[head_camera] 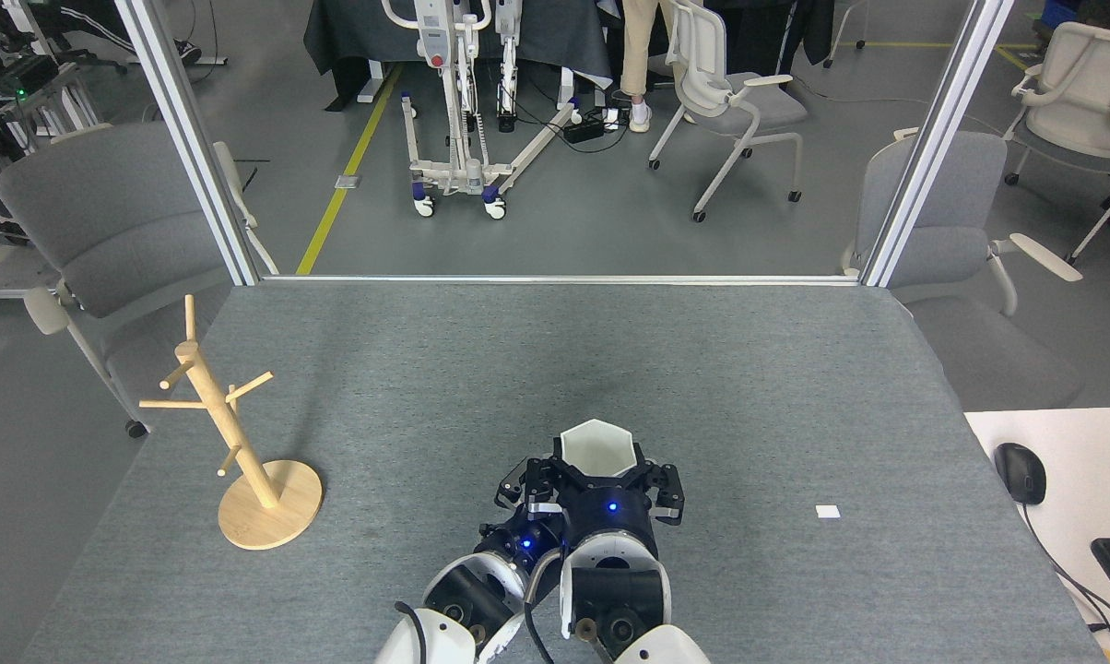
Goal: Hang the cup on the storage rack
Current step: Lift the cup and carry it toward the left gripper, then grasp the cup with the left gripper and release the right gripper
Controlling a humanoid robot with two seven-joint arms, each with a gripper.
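- Cup [597,446] — a white faceted vessel with a hexagonal rim, mouth upward, over the near middle of the grey table [481,369]. Its handle is hidden from the head view.
- My right claw [601,472] — black fingers spread to either side of the cup and closed against its lower body, so the claw is grasping the cup. A blue light glows on the wrist just behind it.
- My left claw [522,481] — it sits just beside the right one, on its left, partly tucked under it. Dark finger links show at the upper left, but I cannot tell whether this claw is clenched or released. A second blue light shows on its wrist.
- Both forearms, white and black, enter from the bottom edge and lie close together, nearly touching.
- Storage rack [242,452] — a light wooden mug tree standing on a round disc base near the table's left edge, well apart from the cup. Its slim post leans a little in this view, and its angled pegs carry nothing.
- Small white square [827,512] — flat on the table to the right of my arms.
- Background — grey chairs [103,221] flank the table, beyond two metal uprights.
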